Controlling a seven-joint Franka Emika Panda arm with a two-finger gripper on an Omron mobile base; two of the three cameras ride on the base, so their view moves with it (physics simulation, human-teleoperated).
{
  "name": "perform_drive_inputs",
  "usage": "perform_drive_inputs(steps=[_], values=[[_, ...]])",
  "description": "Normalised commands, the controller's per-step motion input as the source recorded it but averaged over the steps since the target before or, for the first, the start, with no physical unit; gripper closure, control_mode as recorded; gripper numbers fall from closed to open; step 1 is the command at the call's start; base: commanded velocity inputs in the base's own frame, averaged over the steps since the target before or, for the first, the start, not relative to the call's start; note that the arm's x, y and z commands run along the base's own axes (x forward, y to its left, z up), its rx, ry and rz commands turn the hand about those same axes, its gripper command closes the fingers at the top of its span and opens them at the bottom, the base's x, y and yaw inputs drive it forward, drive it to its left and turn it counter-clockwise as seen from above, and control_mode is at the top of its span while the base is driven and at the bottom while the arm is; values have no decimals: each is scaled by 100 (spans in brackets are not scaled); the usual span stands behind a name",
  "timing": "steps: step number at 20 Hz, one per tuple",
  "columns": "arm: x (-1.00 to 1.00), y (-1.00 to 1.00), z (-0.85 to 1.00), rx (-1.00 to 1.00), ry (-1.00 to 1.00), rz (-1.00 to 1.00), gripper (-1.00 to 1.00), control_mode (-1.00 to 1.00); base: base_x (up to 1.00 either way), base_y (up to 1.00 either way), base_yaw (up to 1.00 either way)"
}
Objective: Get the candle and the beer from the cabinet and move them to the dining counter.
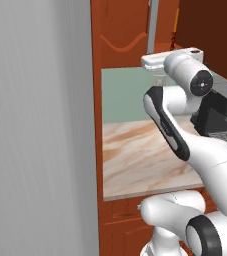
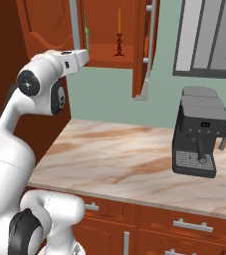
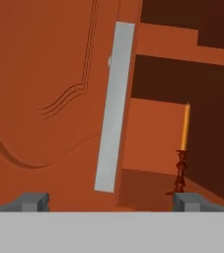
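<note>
The gripper [image 3: 108, 201] is spread wide and holds nothing, its two finger tips [image 3: 32, 201] far apart at the bottom of the hand view. It is raised in front of the cabinet [image 2: 104, 52], just below its open shelf. Straight ahead of it is the left door [image 3: 49, 99], with an arched panel, and the door's long grey bar handle [image 3: 114, 106] stands between the tips, closer than anything inside. The candle [image 3: 182, 148] stands upright on the shelf, beyond the gripper and over toward its right tip, apart from it; in the right base view the candle [image 2: 118, 34] is in the cabinet, away from the back wall. A sliver of green, the beer [image 2: 86, 33], shows just behind the left door's edge, right above the hand and mostly hidden by the door and handle. The right door [image 2: 144, 50] hangs open, further right than the candle. Below the gripper lies a marble countertop [image 2: 114, 154], and on it, well off to the right, stands a dark coffee machine [image 2: 200, 132]. A window [image 2: 211, 37] is on the wall above it. Drawers [image 2: 184, 224] with short handles run under the countertop.
</note>
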Motion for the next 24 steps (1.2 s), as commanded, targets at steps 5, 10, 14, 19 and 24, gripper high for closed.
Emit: perform_drive_inputs(steps=[5, 10, 14, 19, 24], values=[[0, 18, 0, 0, -31, 0, -100, -100, 0, 0, 0], [2, 0, 6, 0, -9, 0, -100, -100, 0, 0, 0], [11, 0, 27, 0, 0, 0, -100, -100, 0, 0, 0], [11, 1, 28, 0, 1, 0, -100, -100, 0, 0, 0], [9, 0, 8, 0, 0, 0, -100, -100, 0, 0, 0]])
